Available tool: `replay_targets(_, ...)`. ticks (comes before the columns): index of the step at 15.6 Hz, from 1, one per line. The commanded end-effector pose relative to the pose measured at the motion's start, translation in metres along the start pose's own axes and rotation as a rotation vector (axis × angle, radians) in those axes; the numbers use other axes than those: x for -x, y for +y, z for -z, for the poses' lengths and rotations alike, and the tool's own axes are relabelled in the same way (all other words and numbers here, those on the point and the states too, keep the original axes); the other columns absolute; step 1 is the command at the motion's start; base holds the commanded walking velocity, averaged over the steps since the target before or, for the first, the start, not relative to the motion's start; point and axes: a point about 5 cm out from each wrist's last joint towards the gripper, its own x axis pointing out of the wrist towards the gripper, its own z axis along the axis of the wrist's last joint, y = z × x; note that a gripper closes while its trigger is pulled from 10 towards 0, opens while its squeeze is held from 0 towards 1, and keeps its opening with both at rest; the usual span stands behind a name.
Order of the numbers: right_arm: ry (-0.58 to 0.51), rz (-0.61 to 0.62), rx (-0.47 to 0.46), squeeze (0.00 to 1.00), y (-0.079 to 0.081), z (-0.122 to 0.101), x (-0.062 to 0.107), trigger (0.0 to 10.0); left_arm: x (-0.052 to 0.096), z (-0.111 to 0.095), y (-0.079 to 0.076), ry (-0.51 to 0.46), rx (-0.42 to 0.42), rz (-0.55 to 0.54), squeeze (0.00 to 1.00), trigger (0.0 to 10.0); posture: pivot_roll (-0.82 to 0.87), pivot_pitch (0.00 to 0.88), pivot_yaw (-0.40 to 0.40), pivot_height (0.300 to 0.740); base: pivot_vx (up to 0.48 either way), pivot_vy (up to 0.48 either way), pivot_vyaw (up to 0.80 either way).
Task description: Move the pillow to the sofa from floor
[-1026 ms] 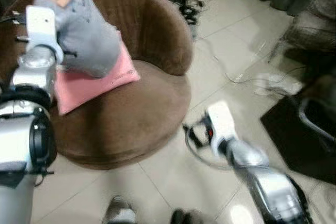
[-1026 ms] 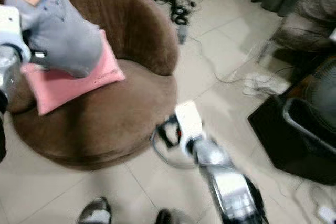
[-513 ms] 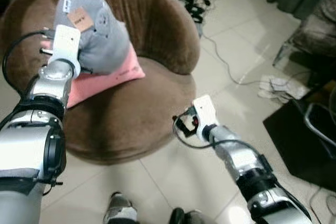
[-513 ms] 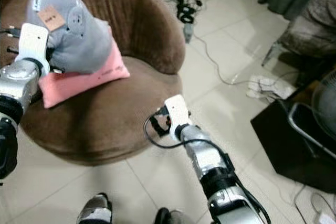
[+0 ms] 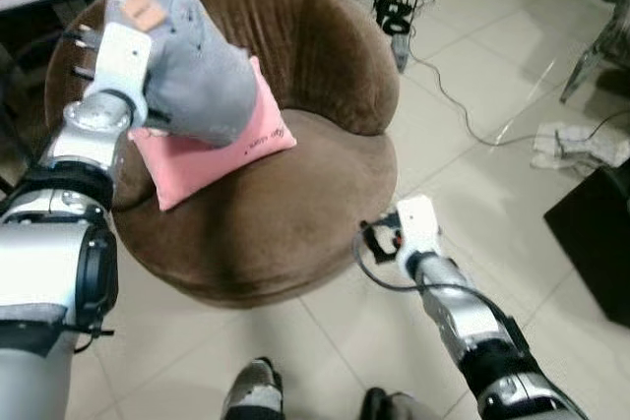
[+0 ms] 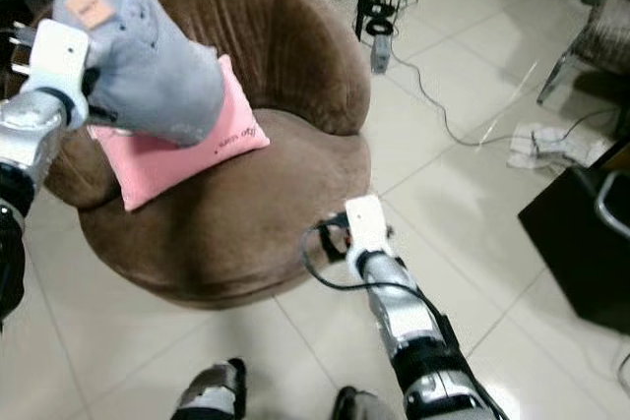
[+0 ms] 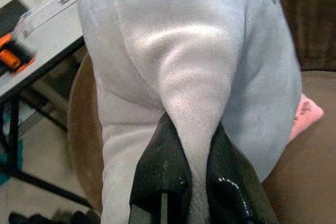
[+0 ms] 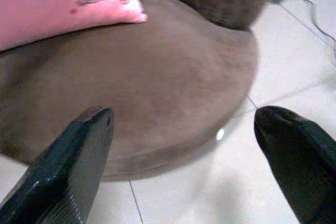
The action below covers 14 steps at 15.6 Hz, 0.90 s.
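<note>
Grey pillow (image 5: 192,76): upper left of the frame, over the sofa's back edge, held above a pink cushion (image 5: 221,150).
Left gripper (image 7: 195,179): fingers pressed together on a fold of the grey pillow's fabric (an orange tag (image 5: 148,11) shows near its top).
Sofa (image 5: 285,213): round, brown, centre-left.
Right gripper (image 8: 184,145): fingers spread wide, holding nothing, low beside the sofa's front rim, lower centre-right.
Surroundings: cables and a power strip (image 5: 399,22) on the tiled floor (image 5: 472,76), upper centre; black box (image 5: 600,243) at right edge; white cloth (image 5: 581,145) nearby.
</note>
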Motion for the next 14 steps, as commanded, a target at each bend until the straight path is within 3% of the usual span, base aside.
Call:
replay_targets(1,0.007,0.015,-0.018,0.00,0.001,0.007,0.003,10.0,-0.001,-0.008,-0.002,-0.026,-0.051,0.023,0.00,10.0,0.09,0.144,0.066,0.740,0.000,0.000,0.00)
replay_targets(5,0.001,-0.010,-0.009,0.00,0.010,0.007,0.001,10.0,-0.001,-0.003,-0.004,0.005,-0.101,0.014,0.00,10.0,0.09,0.141,0.030,0.740,0.000,0.000,0.00)
replay_targets(8,-0.013,-0.025,0.003,0.00,0.012,0.002,-0.001,10.0,0.000,-0.005,0.009,0.017,-0.161,-0.046,0.00,10.0,0.08,0.141,0.020,0.740,0.000,0.000,0.00)
replay_targets(9,-0.017,-0.029,0.005,0.00,0.012,0.002,-0.001,10.0,0.000,-0.014,0.012,-0.006,-0.128,-0.055,0.00,10.0,0.08,0.140,0.018,0.740,0.000,0.000,0.00)
replay_targets(11,-0.014,-0.035,0.011,0.00,0.013,0.003,0.000,10.0,-0.003,-0.044,0.004,-0.092,0.027,0.003,0.00,10.0,0.07,0.136,0.012,0.740,0.000,0.000,0.00)
replay_targets(14,-0.008,-0.044,0.017,0.00,0.015,0.004,0.000,10.0,-0.003,-0.086,-0.009,-0.205,0.045,0.058,0.00,10.0,0.06,0.131,0.010,0.740,0.000,0.000,0.00)
